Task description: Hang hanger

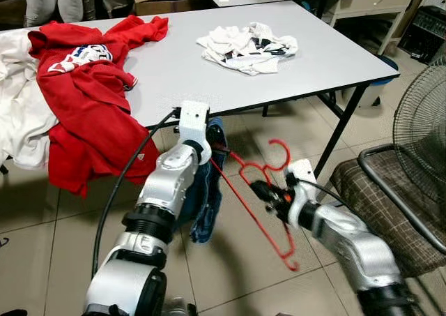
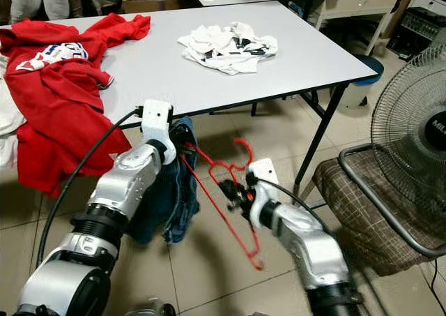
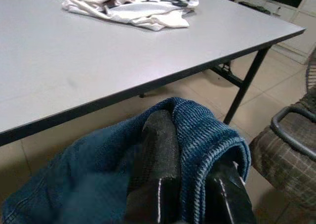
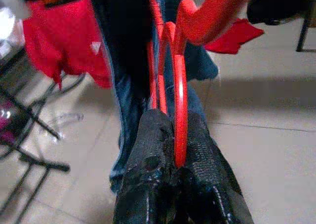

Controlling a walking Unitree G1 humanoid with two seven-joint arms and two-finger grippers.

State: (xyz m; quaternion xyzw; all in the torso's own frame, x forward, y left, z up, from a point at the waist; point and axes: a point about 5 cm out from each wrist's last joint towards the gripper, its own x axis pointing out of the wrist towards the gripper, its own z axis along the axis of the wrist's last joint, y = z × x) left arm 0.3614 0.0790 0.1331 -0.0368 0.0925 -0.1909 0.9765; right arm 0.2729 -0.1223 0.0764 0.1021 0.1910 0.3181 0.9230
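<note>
A red plastic hanger (image 4: 180, 85) is held low in front of the grey table (image 1: 279, 79), and my right gripper (image 1: 263, 190) is shut on its frame near the hook. One hanger arm reaches left into a blue denim garment (image 1: 204, 204). The denim hangs below the table's front edge from my left gripper (image 1: 209, 146), which is shut on its folded top edge (image 3: 202, 140). The garment's lower part drapes toward the tiled floor. In the right wrist view the hanger's rod runs between the two black fingers (image 4: 148, 150).
A red shirt (image 1: 83, 100) spills over the table's left front edge beside white cloth (image 1: 17, 114). A white crumpled garment (image 1: 247, 47) lies on the right half of the table. A checked chair (image 1: 390, 197) and a standing fan (image 1: 425, 121) are at the right.
</note>
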